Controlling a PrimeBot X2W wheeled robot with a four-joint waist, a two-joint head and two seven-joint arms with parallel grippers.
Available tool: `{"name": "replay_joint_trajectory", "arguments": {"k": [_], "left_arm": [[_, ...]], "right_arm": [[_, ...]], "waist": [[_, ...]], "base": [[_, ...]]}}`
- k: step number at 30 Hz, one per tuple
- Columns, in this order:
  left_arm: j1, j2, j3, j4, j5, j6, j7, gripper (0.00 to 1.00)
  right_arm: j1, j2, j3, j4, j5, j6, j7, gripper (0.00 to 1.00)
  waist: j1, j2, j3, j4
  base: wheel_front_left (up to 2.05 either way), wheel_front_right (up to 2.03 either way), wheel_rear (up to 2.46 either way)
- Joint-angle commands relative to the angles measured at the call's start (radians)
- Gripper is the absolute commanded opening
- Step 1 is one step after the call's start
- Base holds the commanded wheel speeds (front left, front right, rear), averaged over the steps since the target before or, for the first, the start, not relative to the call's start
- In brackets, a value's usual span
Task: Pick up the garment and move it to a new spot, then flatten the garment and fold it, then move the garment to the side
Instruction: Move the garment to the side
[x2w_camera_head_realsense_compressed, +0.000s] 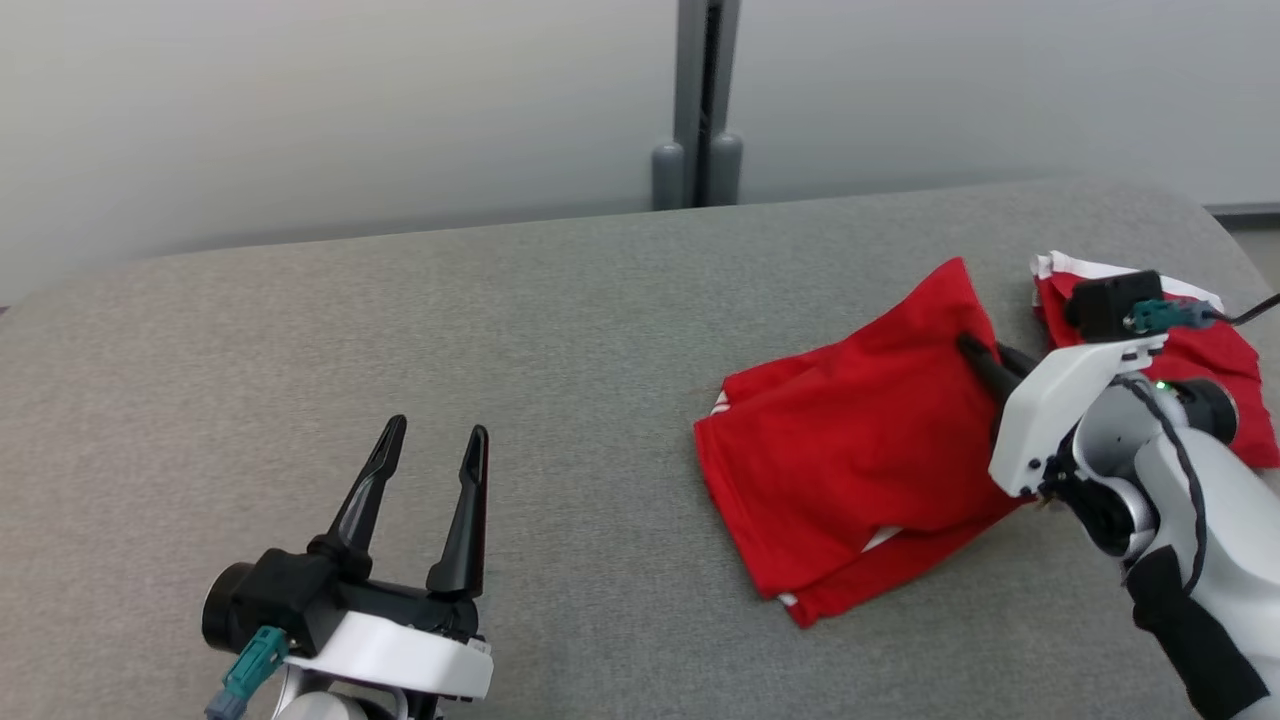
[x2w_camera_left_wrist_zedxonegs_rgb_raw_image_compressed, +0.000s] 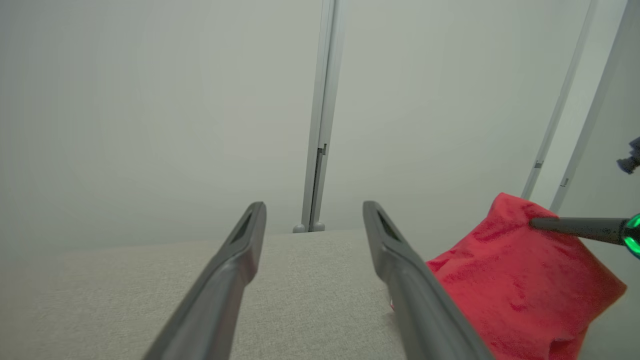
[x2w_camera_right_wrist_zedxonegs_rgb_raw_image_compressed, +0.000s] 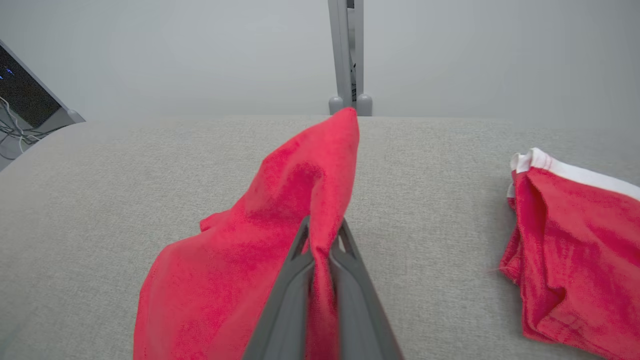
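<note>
The red garment is held partly lifted off the grey worktop at the right of the head view. It is folded into a rough rectangle, with one corner pulled up into a point. It looks soft, thin and light, so it will likely bend and flop when it goes up, and most of it will hang down and drag. It will not break. A good place to hold it is an edge or a corner, where the cloth is doubled, not the flat middle. The right fingers are shut tight on a fold just below that raised corner, and the red cloth runs up between them in the right wrist view. The left fingers are wide apart at the lower left of the head view. They hold nothing, touch nothing, and sit well apart from the garment. Another red piece with a white band lies at the far right, and I cannot tell if it is part of the same garment.
</note>
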Motion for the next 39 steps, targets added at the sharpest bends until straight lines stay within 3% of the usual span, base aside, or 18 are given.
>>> {"name": "replay_joint_trajectory", "arguments": {"k": [1, 13, 22, 30, 31, 32, 33, 34, 39], "left_arm": [[-0.023, 0.003, -0.004, 0.002, 0.003, -0.005, -0.005, 1.0], [-0.134, 0.016, -0.03, 0.025, 0.061, -0.024, -0.004, 1.0], [-0.18, 0.047, -0.032, 0.031, 0.085, -0.029, -0.005, 1.0], [-0.21, 0.058, -0.035, 0.025, 0.094, -0.029, -0.004, 1.0], [-0.217, 0.057, -0.037, 0.026, 0.095, -0.03, -0.005, 1.0], [-0.222, 0.057, -0.04, 0.028, 0.096, -0.03, -0.004, 1.0], [-0.228, 0.055, -0.044, 0.031, 0.096, -0.03, -0.004, 1.0], [-0.233, 0.054, -0.047, 0.034, 0.093, -0.031, -0.004, 1.0], [-0.227, 0.05, -0.039, 0.042, 0.079, -0.03, -0.005, 1.0]], "right_arm": [[-0.023, -0.015, 0.002, -0.004, -0.002, 0.0, -0.011, 0.0], [-0.272, -0.104, 0.046, 0.059, 0.033, 0.0, -0.071, 0.0], [-0.408, -0.164, -0.01, 0.225, -0.009, 0.0, -0.124, 0.0], [-0.486, -0.121, -0.039, 0.385, -0.13, 0.0, -0.209, 0.0], [-0.502, -0.121, -0.052, 0.422, -0.149, 0.0, -0.221, 0.04], [-0.52, -0.13, -0.063, 0.469, -0.184, 0.0, -0.235, 0.32], [-0.536, -0.129, -0.074, 0.51, -0.214, 0.0, -0.251, 0.78], [-0.55, -0.112, -0.091, 0.536, -0.231, 0.0, -0.271, 1.0], [-0.563, -0.103, -0.164, 0.593, -0.328, 0.0, -0.316, 1.0]], "waist": [[0.0, 0.0, 0.044, -0.061], [0.0, 0.0, 0.253, -0.218], [0.0, 0.0, 0.367, -0.233], [0.0, 0.0, 0.42, -0.232], [0.0, 0.0, 0.425, -0.23], [0.0, 0.0, 0.429, -0.226], [0.0, 0.0, 0.432, -0.222], [0.0, 0.0, 0.433, -0.216], [0.0, 0.0, 0.409, -0.196]], "base": [[0.0, 0.0, 0.0], [0.0, 0.0, 0.0], [0.0, 0.0, 0.0], [0.0, 0.0, 0.0], [0.0, 0.0, 0.0], [0.0, 0.0, 0.0], [0.0, 0.0, 0.0], [0.0, 0.0, 0.0], [0.0, 0.0, 0.0]]}}
